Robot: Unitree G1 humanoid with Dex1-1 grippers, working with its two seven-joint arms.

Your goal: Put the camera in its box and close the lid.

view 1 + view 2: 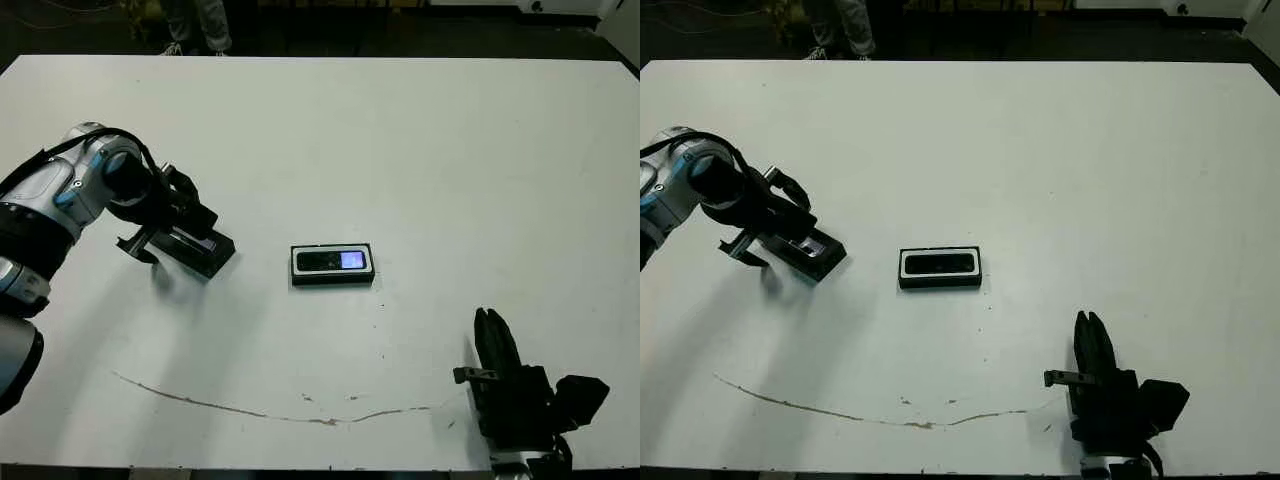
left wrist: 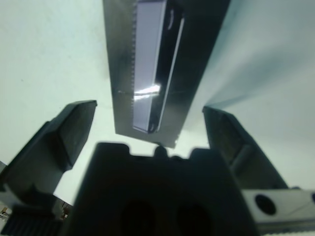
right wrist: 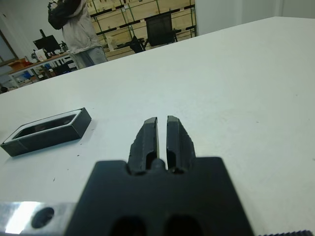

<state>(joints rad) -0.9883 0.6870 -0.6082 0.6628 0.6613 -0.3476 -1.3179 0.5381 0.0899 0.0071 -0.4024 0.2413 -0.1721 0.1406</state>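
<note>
The box (image 1: 296, 270), a shallow black tray with a white lining, sits at the middle of the table. The camera (image 1: 330, 261) lies flat inside it, its glossy dark face up. To the left lies the lid (image 1: 207, 250), black with a long grey glossy strip (image 2: 147, 64). My left gripper (image 1: 165, 226) hangs over the lid's near end, open, with one finger (image 2: 69, 132) on each side of it and a gap to the lid on both sides. My right gripper (image 1: 494, 335) rests at the front right of the table, shut and holding nothing.
A thin brown line (image 1: 260, 410) runs along the table near its front edge. A person (image 3: 74, 29) stands beyond the far edge, with chairs and shelves behind. White tabletop stretches between the box and my right gripper.
</note>
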